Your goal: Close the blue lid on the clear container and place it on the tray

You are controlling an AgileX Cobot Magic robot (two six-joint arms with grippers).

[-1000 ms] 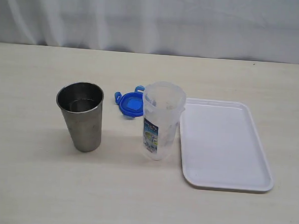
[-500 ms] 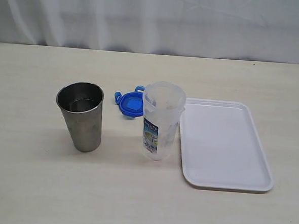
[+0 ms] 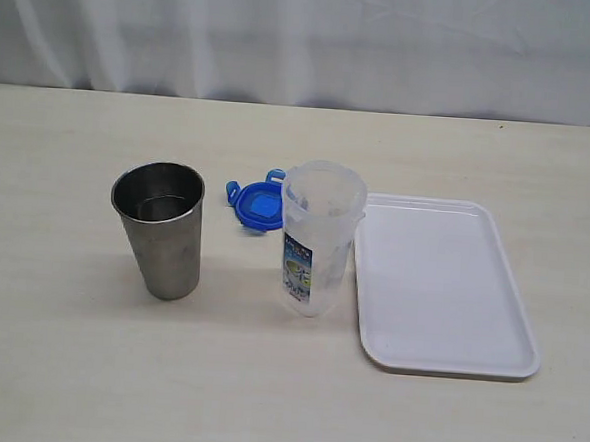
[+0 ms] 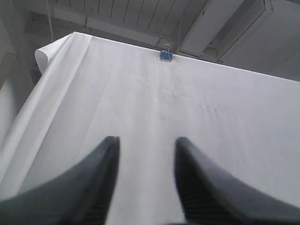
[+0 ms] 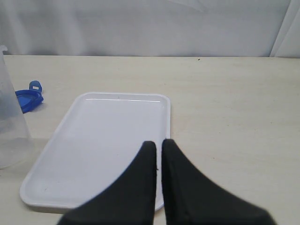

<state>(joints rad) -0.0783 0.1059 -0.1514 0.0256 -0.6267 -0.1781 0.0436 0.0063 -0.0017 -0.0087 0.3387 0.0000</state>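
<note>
- Left gripper (image 4: 146,143): the jaws stand apart with a clear gap and nothing between them. Its wrist camera points up at the white backdrop cloth (image 4: 211,117), well away from the work.
- Right gripper (image 5: 158,144): the jaws are pressed together and hold nothing. It hovers by the near rim of the tray (image 5: 93,140); it does not touch.
- Neither arm shows in the exterior view.
- The blue lid (image 3: 259,205) lies on the table (image 3: 66,367), behind the clear container (image 3: 319,243) and partly hidden by it. We cannot tell whether the two touch.
- The container stands upright with its mouth open, off the tray and just beside its left rim. The steel cup (image 3: 162,231) stands apart, further left.
- Step in hand, as we judge it: the very start, with the lid not yet picked up and nothing closed or placed.
- Next move, as we judge it: bring the spread left gripper down to the lid and take it by the edge. The cup and the container on either side leave a narrow approach.
</note>
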